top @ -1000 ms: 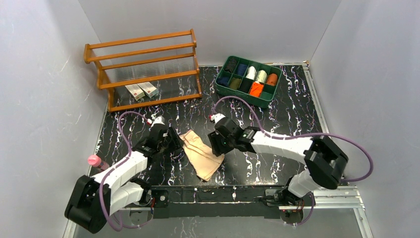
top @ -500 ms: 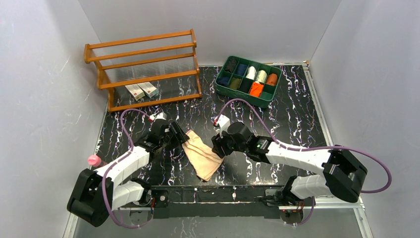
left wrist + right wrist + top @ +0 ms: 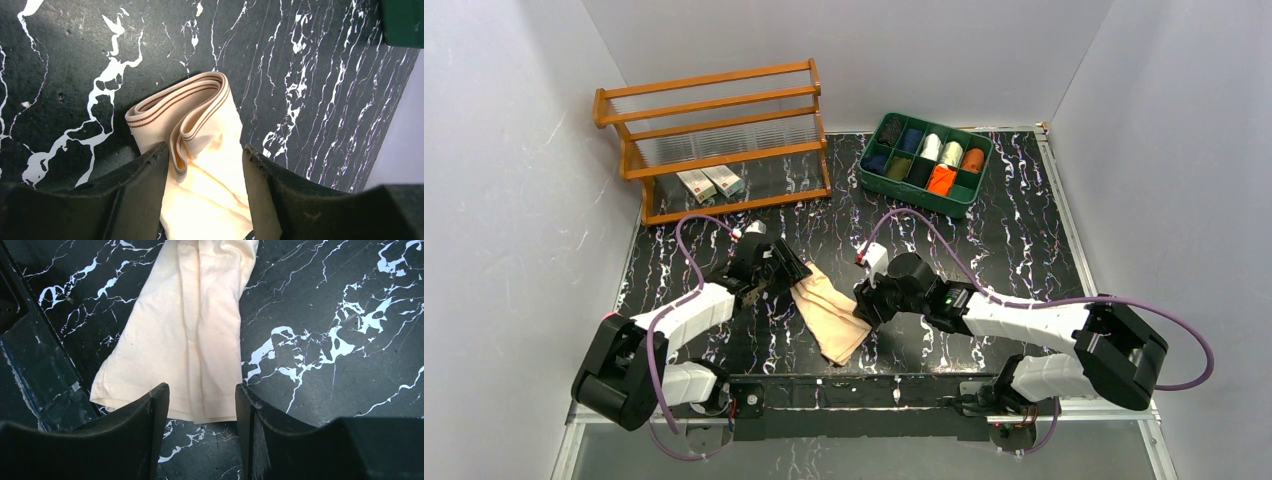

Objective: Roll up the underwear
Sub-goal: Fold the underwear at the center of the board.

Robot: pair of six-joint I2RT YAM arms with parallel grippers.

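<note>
Left fingers (image 3: 142, 192) and right fingers (image 3: 135, 435) spread, astride opposite ends of the tan underwear (image 3: 829, 315).

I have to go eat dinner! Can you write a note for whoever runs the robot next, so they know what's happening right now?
Left gripper: open, fingers either side of the waistband end of the tan underwear.
Right gripper: open, over its hem end.
The tan piece lies flat, folded into a long strip, waistband end doubled over.
Orange underwear: in the green tray.
Done: the folding.
Left: rolling the tan strip up.
</note>
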